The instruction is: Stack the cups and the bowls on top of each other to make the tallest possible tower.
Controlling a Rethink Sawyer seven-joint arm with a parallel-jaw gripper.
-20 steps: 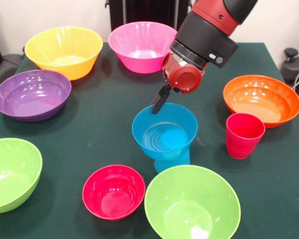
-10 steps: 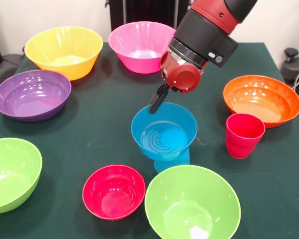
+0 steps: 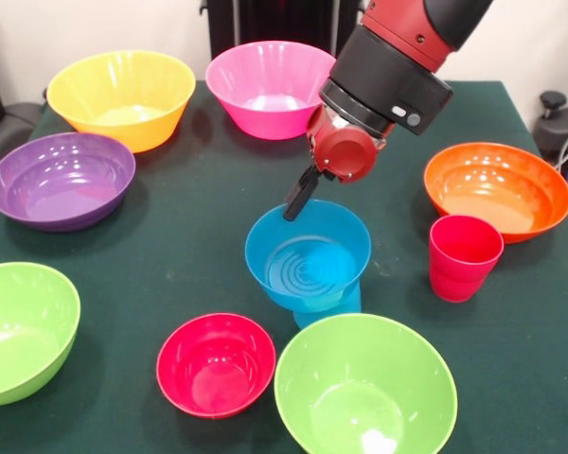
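A light blue cup (image 3: pixel 337 304) stands near the table's middle with a blue bowl (image 3: pixel 308 263) resting on top of it, offset to the left; together they form the tower. My gripper (image 3: pixel 293 205) hangs at the bowl's far left rim, touching or just above it, and it is closed. A red-pink cup (image 3: pixel 464 256) stands upright to the right. A small red bowl (image 3: pixel 216 364) sits in front of the tower on the left, beside a lime green bowl (image 3: pixel 364 389).
Around the green cloth stand another lime green bowl (image 3: pixel 19 331) at the left edge, a purple bowl (image 3: pixel 62 180), a yellow-orange bowl (image 3: pixel 121 95), a pink bowl (image 3: pixel 270 85) at the back, and an orange bowl (image 3: pixel 497 189) behind the red-pink cup.
My gripper has drifted slightly to the left, and the blue bowl has shifted left with it on top of the blue cup. Everything else stays put.
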